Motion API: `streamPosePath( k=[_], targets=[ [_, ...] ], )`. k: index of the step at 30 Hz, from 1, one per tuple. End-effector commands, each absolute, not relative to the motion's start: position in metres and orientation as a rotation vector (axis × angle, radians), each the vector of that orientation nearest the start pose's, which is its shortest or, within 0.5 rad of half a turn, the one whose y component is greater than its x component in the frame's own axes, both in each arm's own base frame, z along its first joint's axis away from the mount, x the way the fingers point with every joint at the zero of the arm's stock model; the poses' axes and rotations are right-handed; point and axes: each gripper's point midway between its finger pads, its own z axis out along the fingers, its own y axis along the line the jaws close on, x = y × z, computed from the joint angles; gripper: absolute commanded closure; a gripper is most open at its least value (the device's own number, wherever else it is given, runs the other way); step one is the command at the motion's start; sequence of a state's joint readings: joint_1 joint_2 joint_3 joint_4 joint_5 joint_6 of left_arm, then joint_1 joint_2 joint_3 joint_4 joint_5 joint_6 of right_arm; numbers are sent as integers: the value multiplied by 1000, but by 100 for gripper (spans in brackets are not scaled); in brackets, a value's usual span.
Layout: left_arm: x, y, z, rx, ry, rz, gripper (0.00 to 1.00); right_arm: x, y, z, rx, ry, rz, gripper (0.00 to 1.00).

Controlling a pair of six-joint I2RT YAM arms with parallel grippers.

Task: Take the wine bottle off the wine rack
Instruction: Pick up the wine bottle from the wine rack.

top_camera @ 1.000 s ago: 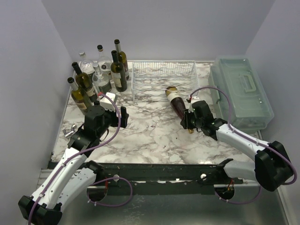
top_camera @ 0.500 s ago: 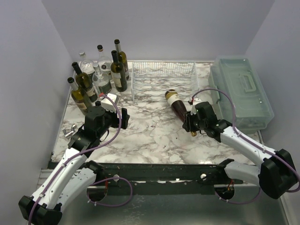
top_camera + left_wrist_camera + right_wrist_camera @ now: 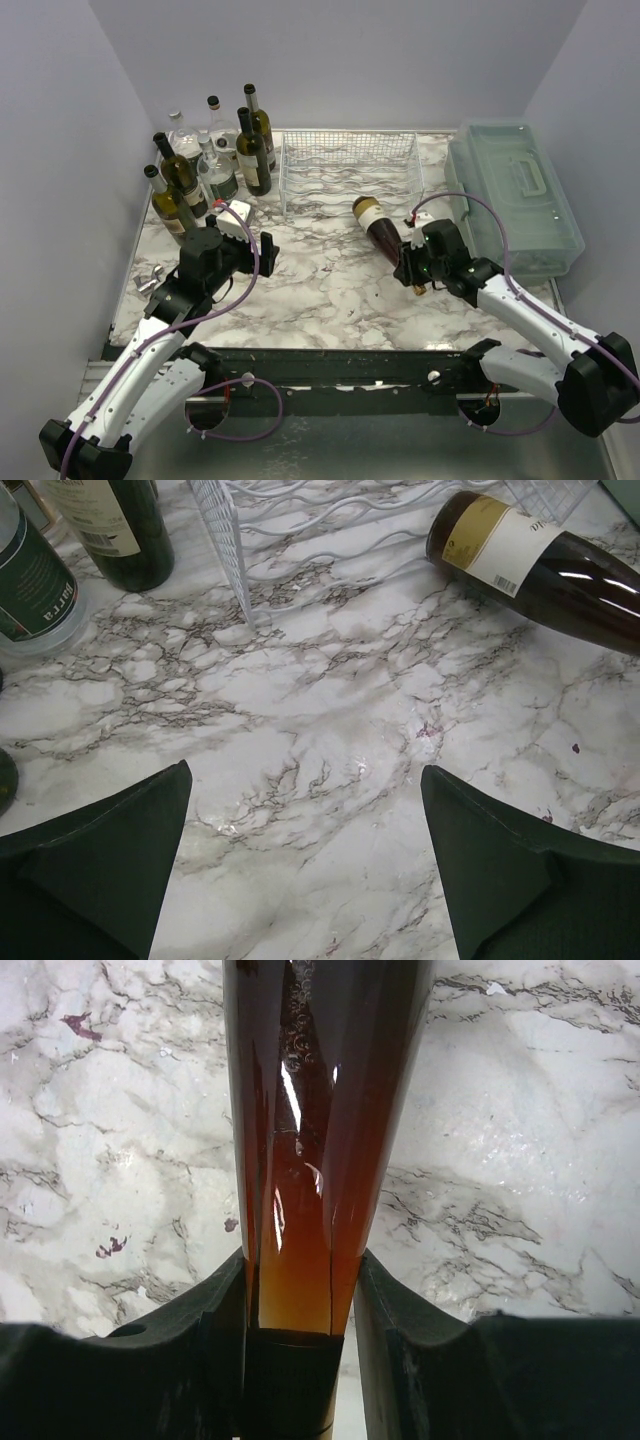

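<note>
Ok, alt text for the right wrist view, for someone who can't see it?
The right tool is shut on the neck of a brown wine bottle, which runs up the middle of the picture. Behind it is a white marble table with dark veins.

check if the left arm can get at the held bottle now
Probably yes: the left fingers are open, only bare table lies between them and the bottle, the rack sits aside, and the right fingers clamp just the neck.

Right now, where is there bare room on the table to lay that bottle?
Free: the middle of the table, in front of the wire rack, between left gripper and right gripper. Crowded: standing bottles at back left; plastic box at right.
</note>
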State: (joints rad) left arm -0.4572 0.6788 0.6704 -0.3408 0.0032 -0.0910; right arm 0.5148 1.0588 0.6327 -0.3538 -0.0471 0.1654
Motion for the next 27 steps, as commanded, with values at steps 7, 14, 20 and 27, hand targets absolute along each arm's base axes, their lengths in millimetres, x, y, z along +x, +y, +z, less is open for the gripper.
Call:
streamPosePath(
  k=[7,14,20,27],
  targets=[
    [248,-132,213,397,1879,-396,2,262,184,166,-533,2023,538,100],
    [235,-150,217,512,1831,-500,2,256,183,166,-596,2016,533,100],
    [212,-180,225,691,1732,-688,2,252,186,171,-745,1994,518,100],
    [180,-209,225,930,1517,-774,2,247,187,182,-968,1956,477,100]
  ],
)
